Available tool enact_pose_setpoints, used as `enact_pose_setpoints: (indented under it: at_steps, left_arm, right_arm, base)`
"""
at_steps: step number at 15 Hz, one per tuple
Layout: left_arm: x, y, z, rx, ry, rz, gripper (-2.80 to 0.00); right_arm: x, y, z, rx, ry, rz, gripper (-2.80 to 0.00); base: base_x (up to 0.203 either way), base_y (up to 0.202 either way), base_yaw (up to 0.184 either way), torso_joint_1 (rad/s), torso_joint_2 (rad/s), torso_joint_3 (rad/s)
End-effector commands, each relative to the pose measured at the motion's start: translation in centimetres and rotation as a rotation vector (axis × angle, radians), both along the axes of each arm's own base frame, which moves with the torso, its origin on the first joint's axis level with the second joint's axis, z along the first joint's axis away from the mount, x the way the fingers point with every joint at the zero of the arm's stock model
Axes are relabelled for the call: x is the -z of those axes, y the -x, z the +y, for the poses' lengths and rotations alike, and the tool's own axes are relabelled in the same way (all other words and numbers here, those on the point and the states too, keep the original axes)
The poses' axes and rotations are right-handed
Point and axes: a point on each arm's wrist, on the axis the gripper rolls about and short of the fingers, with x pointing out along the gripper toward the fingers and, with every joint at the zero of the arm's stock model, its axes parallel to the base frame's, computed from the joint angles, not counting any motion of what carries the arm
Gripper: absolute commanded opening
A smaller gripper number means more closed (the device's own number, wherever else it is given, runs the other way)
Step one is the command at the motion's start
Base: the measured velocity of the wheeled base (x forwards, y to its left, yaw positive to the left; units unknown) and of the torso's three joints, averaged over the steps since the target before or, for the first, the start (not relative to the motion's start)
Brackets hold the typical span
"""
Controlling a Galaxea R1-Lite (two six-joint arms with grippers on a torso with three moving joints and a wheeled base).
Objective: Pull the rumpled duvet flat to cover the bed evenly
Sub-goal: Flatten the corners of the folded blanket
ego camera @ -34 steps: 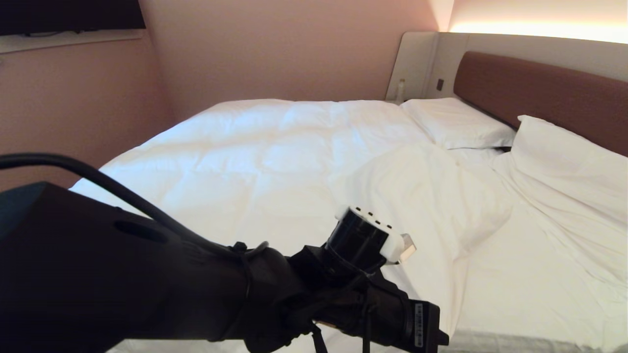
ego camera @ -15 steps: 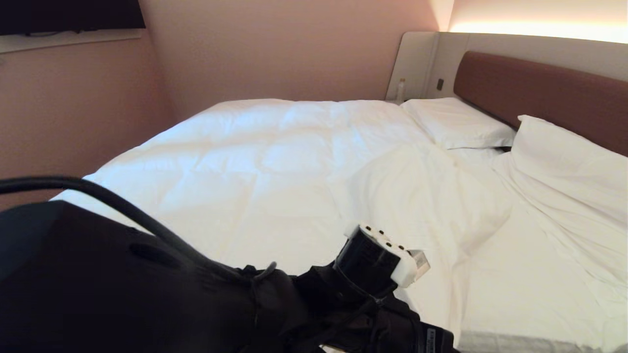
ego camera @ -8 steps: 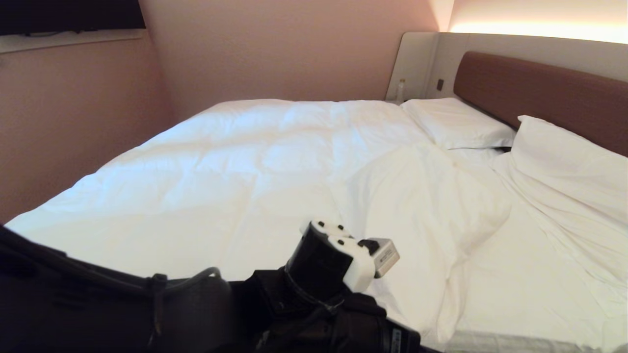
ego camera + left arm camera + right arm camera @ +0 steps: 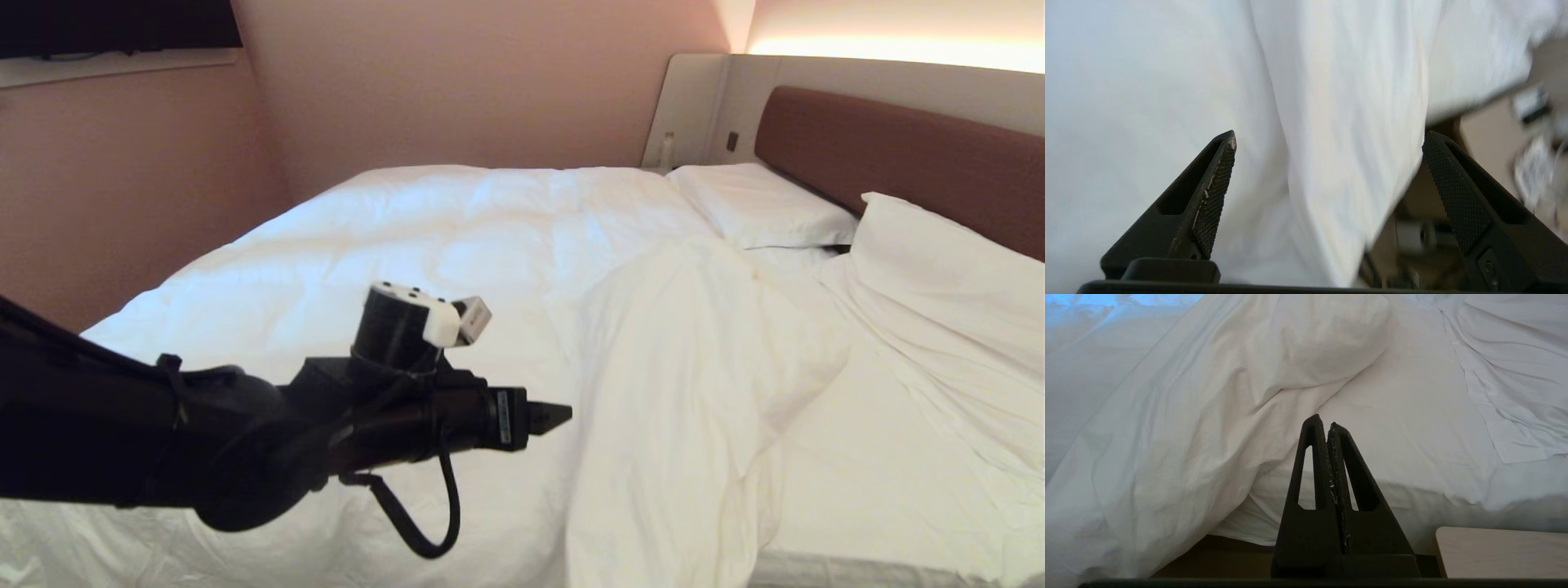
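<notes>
The duvet (image 4: 424,269) lies smooth over the left and far part of the bed. A thick fold of it (image 4: 694,359) runs down the middle and hangs over the near edge. To the right of the fold the bed's mattress sheet (image 4: 865,457) is bare. My left gripper (image 4: 559,416) hovers above the duvet just left of the fold, pointing right. In the left wrist view the left gripper (image 4: 1329,136) is open wide, with the hanging duvet (image 4: 1339,122) beyond its fingers and nothing gripped. My right gripper (image 4: 1325,420) is shut and empty, low before the bed's near edge, facing the duvet fold (image 4: 1167,416).
Two white pillows (image 4: 759,204) (image 4: 947,269) lie against the brown headboard (image 4: 898,155). A small bottle (image 4: 668,147) stands at the bed's far corner. A pink wall (image 4: 122,180) runs close along the bed's left side. A pale wooden surface (image 4: 1498,551) sits beside the right gripper.
My left arm has risen from the bed's near edge and swung up and left over the duvet, uncovering the near part of the fold. That part of the fold has shifted.
</notes>
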Motion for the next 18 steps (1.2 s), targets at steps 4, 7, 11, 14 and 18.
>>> enact_pose_setpoints:
  at_steps: [4, 7, 11, 14, 18]
  left_arm:
    - [-0.5, -8.0, -0.6, -0.105, 0.056, -0.068, 0.0]
    - [-0.2, -12.8, -2.8, -0.119, 0.069, -0.087, 0.0]
    - [2.7, -17.1, -5.8, -0.119, 0.042, -0.031, 0.0]
    - [7.5, -17.6, -7.9, -0.118, -0.056, 0.026, 0.0]
    - [9.2, -17.4, -8.7, -0.124, -0.08, 0.04, 0.0]
  right_arm:
    - [0.0, 0.0, 0.0, -0.001, 0.001, 0.0, -2.8]
    - [0.0, 0.0, 0.0, -0.001, 0.001, -0.001, -2.8]
    - [0.0, 0.0, 0.0, -0.001, 0.001, 0.0, -2.8]
    - [0.0, 0.0, 0.0, 0.001, 0.001, 0.0, -2.8]
    - [0.0, 0.0, 0.0, -0.001, 0.001, 0.0, -2.8]
  base:
    - [0.0, 0.0, 0.0, 0.0, 0.0, 0.0]
    - [0.0, 0.0, 0.0, 0.0, 0.0, 0.0]
    - [0.0, 0.0, 0.0, 0.0, 0.0, 0.0]
    - [0.0, 0.0, 0.0, 0.0, 0.0, 0.0]
    - [0.0, 0.0, 0.0, 0.0, 0.0, 0.0]
